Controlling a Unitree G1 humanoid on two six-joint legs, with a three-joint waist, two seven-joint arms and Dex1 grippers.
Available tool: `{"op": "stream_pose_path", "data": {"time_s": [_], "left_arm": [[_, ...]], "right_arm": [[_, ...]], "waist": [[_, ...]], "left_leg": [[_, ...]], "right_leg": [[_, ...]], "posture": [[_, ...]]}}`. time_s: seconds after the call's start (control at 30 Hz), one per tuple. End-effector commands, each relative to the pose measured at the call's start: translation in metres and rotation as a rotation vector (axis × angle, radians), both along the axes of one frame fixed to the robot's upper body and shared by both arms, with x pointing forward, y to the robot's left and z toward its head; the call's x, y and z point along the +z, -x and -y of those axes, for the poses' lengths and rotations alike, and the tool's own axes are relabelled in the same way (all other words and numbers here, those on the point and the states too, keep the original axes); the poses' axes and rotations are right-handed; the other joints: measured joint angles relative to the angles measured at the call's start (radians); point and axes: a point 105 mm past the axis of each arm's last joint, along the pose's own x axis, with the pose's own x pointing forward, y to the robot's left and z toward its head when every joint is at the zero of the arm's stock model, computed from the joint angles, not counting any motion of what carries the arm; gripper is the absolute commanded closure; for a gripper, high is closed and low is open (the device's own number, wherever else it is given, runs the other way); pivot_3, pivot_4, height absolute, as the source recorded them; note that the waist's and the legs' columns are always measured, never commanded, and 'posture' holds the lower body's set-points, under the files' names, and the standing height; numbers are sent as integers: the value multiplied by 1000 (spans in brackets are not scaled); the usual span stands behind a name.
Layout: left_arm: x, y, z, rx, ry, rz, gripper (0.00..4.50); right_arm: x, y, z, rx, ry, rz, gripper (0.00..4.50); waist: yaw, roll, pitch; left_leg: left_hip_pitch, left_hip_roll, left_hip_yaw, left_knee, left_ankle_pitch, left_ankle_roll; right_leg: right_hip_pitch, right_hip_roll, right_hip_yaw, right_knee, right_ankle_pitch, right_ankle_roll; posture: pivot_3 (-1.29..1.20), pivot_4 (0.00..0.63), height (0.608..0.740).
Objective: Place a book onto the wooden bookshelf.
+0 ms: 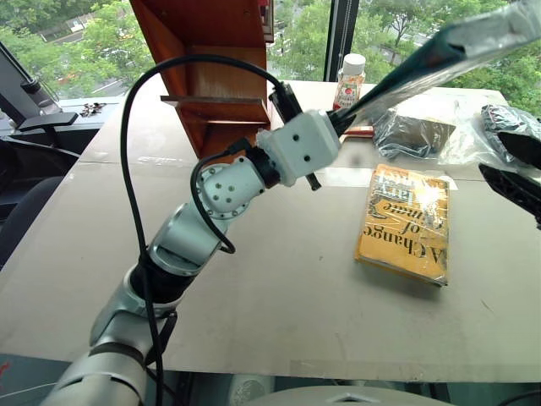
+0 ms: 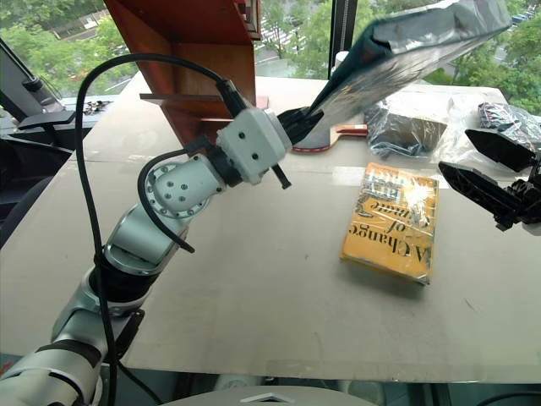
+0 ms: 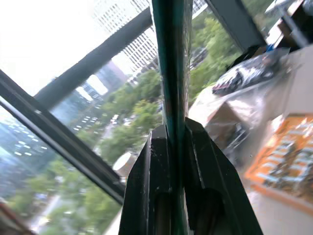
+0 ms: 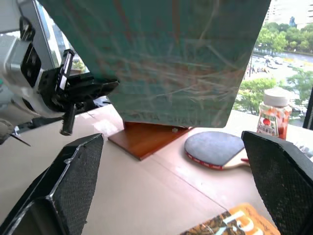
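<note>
The book, a flat teal-green hardcover in shiny plastic wrap, hangs tilted in the air above the table's far middle. My left gripper is shut on its lower corner; in the left wrist view both black fingers clamp the book's thin edge. The wooden bookshelf stands at the far left of the table, just behind my left wrist, with its thin ledge showing. My right gripper is open and empty at the right, below the book and apart from it.
An orange-yellow book lies flat on the grey table, right of centre. Behind it are crumpled plastic bags, a white-capped bottle and a table-tennis paddle beside the shelf's base. Windows stand behind the table.
</note>
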Motion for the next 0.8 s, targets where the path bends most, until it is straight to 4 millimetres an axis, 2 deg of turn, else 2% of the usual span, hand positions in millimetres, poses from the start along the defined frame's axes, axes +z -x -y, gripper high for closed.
{"op": "stream_pose_path", "data": {"time_s": [0.03,0.2,0.4,0.57,0.8], "left_arm": [[27,-12,-25,252,-145,306,4440],[44,-23,-47,450,-289,443,4440],[20,-32,-72,568,-443,358,4440],[3,-29,-87,619,-458,265,4440],[11,-35,-121,785,-474,265,4440]], "right_arm": [[10,2,-3,59,-17,23,0],[18,-1,-6,102,-64,35,0],[15,-6,-12,144,-91,21,0],[15,-12,-12,145,-102,38,0],[12,-18,-13,147,-103,50,0]], "waist": [[-1,0,1],[-2,-2,4],[-6,-2,4],[-6,-2,5],[-6,-2,5]], "left_leg": [[0,0,0,0,0,0],[0,0,0,0,0,0],[-3,1,0,-1,0,0],[-4,2,0,-1,0,0],[-4,2,0,1,0,0]], "right_leg": [[0,0,0,0,0,0],[0,0,0,0,2,4],[-3,0,-1,1,2,5],[-5,1,-1,2,2,5],[-5,1,-1,4,2,5]], "posture": [[0,150,740],[0,150,740],[0,150,740],[0,150,740],[0,150,740]]}}
